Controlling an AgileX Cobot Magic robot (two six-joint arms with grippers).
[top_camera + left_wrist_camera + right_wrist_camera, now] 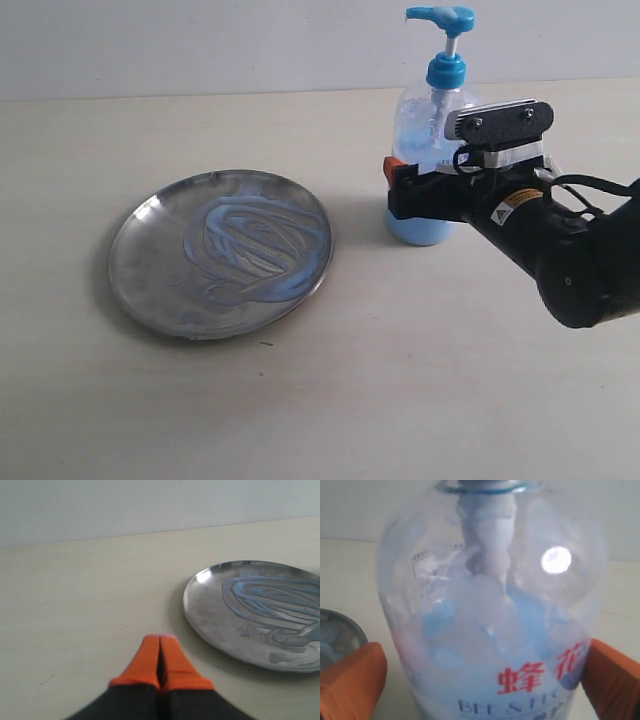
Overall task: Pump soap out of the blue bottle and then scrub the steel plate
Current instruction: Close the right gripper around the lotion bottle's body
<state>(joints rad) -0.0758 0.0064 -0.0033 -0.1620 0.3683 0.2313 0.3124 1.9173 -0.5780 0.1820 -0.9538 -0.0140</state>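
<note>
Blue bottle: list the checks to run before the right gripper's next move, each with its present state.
1. Blue bottle upright on the table: ok.
2. Right gripper open, fingers flanking the bottle: ok.
3. Fingers touching the bottle: cannot tell.
4. Pump head unobstructed: ok.
5. Soap smeared on the steel plate: ok.
6. Left gripper shut, empty, beside the plate: ok.

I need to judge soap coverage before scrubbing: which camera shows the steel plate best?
The exterior view: the whole steel plate shows, rim to rim, with the soap smeared across its middle. The left wrist view crops one edge of it; the right wrist view catches only a sliver of rim beside the blue bottle.
</note>
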